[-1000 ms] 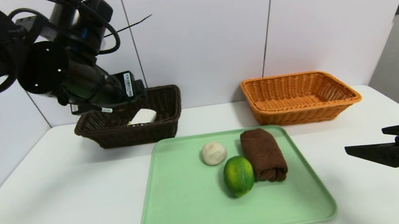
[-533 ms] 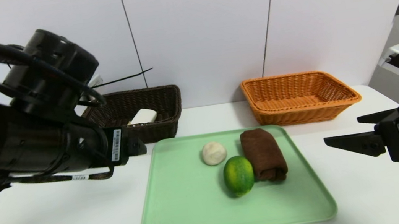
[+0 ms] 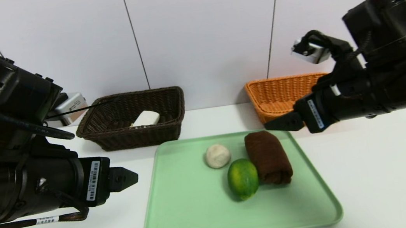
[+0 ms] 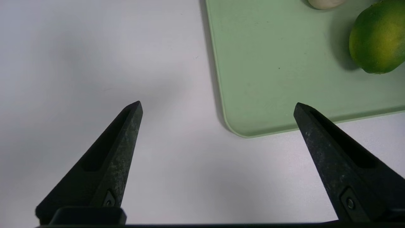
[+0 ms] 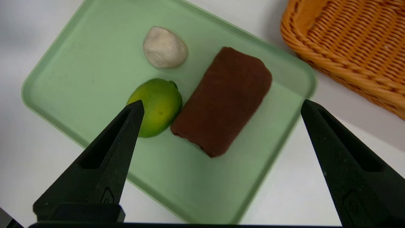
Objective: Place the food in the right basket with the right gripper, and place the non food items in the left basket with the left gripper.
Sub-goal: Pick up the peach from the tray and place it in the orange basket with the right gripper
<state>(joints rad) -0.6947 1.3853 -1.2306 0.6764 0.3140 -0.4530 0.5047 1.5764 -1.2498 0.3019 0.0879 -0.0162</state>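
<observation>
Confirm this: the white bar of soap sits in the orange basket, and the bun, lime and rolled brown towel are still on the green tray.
Not quite. The head view shows the white bar of soap in the dark brown basket, not the orange basket. The rest holds: bun, lime and rolled brown towel lie on the green tray.

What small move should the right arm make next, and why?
Probably lower the open right pincer toward the pale bun on the green tray. The pincer is empty above the tray's far right edge; the fruit and pale bun are food, and the orange basket shows nothing inside. The left pincer hangs open beside the tray.
</observation>
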